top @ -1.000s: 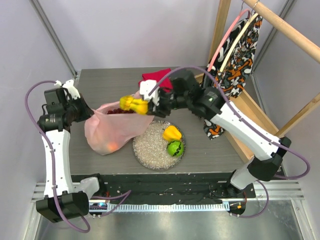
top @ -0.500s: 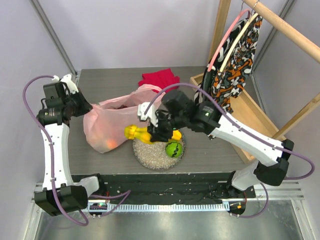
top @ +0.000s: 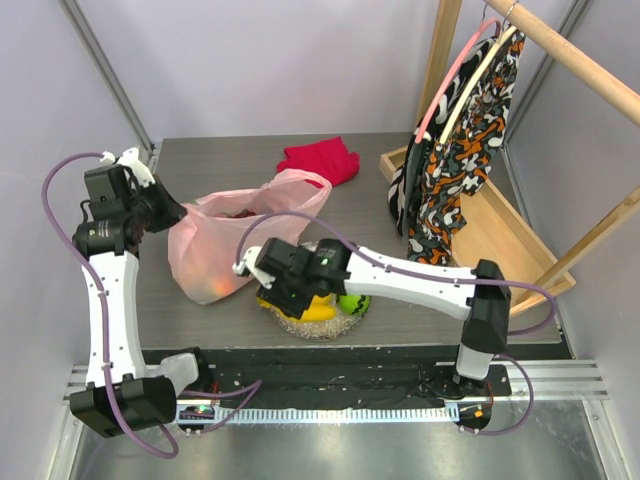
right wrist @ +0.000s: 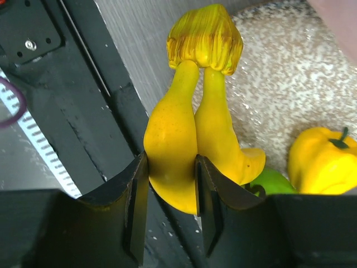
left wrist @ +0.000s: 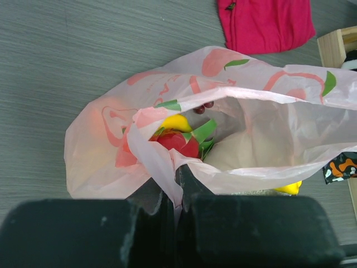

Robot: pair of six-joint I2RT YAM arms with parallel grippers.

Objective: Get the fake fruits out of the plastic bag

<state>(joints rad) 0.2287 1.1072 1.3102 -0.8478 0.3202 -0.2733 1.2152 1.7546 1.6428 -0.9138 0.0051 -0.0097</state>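
Observation:
The pale pink plastic bag (top: 215, 245) lies open at the table's left; its mouth (left wrist: 223, 128) shows a pink-red dragon fruit (left wrist: 177, 142), a yellow piece (left wrist: 175, 121) and dark grapes (left wrist: 202, 107). An orange fruit (top: 226, 290) shows through its side. My left gripper (left wrist: 177, 184) is shut on the bag's rim and holds it up. My right gripper (right wrist: 167, 190) is shut on the yellow bananas (right wrist: 192, 123), low over the near edge of the glittery plate (top: 300, 325). A yellow pepper-like piece (right wrist: 321, 159) and a green striped watermelon lie on the plate.
A folded red cloth (top: 318, 160) lies at the back of the table. A wooden rack (top: 500, 220) with hanging patterned fabric (top: 450, 150) stands at the right. The black rail (right wrist: 72, 111) runs along the table's near edge under the bananas.
My right gripper carried the bananas from the bag's mouth down and toward the near edge, to above the plate. The bag's rim slackened back. The left gripper kept its hold.

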